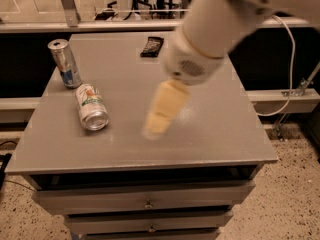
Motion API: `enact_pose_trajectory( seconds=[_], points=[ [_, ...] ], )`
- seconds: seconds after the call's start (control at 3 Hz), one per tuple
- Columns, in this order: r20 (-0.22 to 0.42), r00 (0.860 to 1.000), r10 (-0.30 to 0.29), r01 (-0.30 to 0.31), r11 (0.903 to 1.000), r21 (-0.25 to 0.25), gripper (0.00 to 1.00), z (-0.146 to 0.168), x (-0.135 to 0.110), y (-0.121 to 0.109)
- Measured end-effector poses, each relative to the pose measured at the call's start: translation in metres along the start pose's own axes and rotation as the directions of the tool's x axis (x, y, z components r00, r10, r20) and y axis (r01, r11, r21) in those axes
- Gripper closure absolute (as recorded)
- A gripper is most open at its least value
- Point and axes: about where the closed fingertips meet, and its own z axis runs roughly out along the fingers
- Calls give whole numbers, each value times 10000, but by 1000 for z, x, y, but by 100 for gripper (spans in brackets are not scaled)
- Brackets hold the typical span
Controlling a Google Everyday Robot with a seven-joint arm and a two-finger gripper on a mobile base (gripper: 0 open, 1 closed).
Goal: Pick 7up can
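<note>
The 7up can (pixel 91 107) lies on its side on the left part of the grey table top (pixel 215 119), its silver end facing the front edge. It is white with green lettering and an orange-red mark. My gripper (pixel 156 124) hangs over the middle of the table, to the right of the can and apart from it. The white arm (pixel 215 29) reaches in from the upper right.
A slimmer silver-and-blue can (pixel 65 63) stands upright at the table's left edge, behind the 7up can. A small black object (pixel 151 46) lies near the back edge. Drawers (pixel 147 203) sit below the top. A white cable (pixel 289 69) hangs at the right.
</note>
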Motion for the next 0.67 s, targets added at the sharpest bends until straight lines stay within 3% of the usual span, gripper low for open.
enact_pose_trajectory(
  seconds=[0.33, 0.67],
  points=[
    [988, 9946, 333, -290, 9986, -446, 0, 46, -95, 12],
    [1403, 9870, 783, -705, 9957, -599, 0, 63, -138, 12]
  ],
)
